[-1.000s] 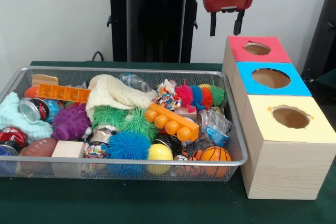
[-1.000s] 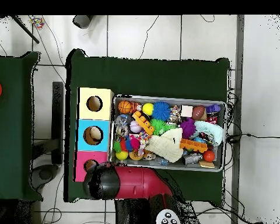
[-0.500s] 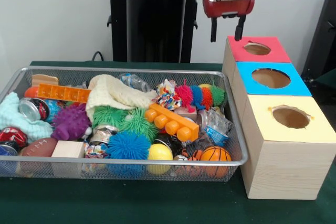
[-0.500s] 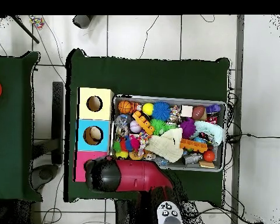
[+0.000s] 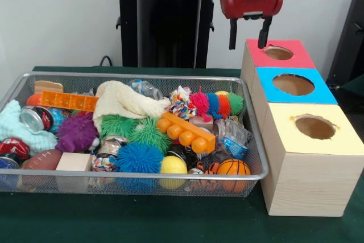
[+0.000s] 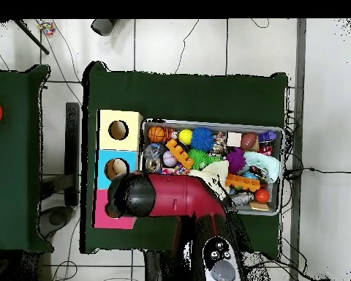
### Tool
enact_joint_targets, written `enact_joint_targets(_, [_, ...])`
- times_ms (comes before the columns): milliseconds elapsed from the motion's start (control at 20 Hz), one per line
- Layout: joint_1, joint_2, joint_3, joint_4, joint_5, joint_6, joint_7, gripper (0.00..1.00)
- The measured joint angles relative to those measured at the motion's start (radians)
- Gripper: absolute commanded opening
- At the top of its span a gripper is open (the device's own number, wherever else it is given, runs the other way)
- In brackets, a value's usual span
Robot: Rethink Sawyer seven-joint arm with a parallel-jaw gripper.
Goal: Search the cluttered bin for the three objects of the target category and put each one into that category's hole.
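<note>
My gripper hangs open and empty in the front view, just above the near-left corner of the red-topped box. Beyond it toward the camera stand the blue-topped box and the yellow-topped box, each with a round hole. The wire bin is full of mixed things: an orange toy brick, a basketball, a yellow ball, a blue spiky ball, a football and cans. In the overhead view the red arm hides the gripper and most of the red box.
A cream cloth, a purple spiky toy, a wooden block and a striped spiky caterpillar also lie in the bin. The three boxes stand tight against the bin's right side. Green cloth covers the table.
The gripper has shifted slightly down in the front view, staying open. Overhead, the arm has swung further over the red box and the bin's corner.
</note>
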Motion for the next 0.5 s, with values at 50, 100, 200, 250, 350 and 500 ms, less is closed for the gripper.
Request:
enact_joint_targets(50, [-0.004, -0.002, 0.001, -0.007, 0.000, 0.006, 0.000, 1.00])
enact_joint_targets(100, [-0.019, -0.004, 0.006, -0.024, -0.002, 0.019, 0.000, 1.00])
enact_joint_targets(200, [-0.033, -0.004, 0.011, -0.036, -0.003, 0.025, 0.000, 1.00])
enact_joint_targets(250, [-0.057, -0.001, 0.020, -0.059, -0.006, 0.029, 0.000, 1.00])
enact_joint_targets(350, [-0.074, 0.003, 0.023, -0.077, -0.013, 0.029, 0.000, 1.00])
enact_joint_targets(500, [-0.104, 0.020, 0.024, -0.123, -0.041, 0.029, 0.000, 1.00])
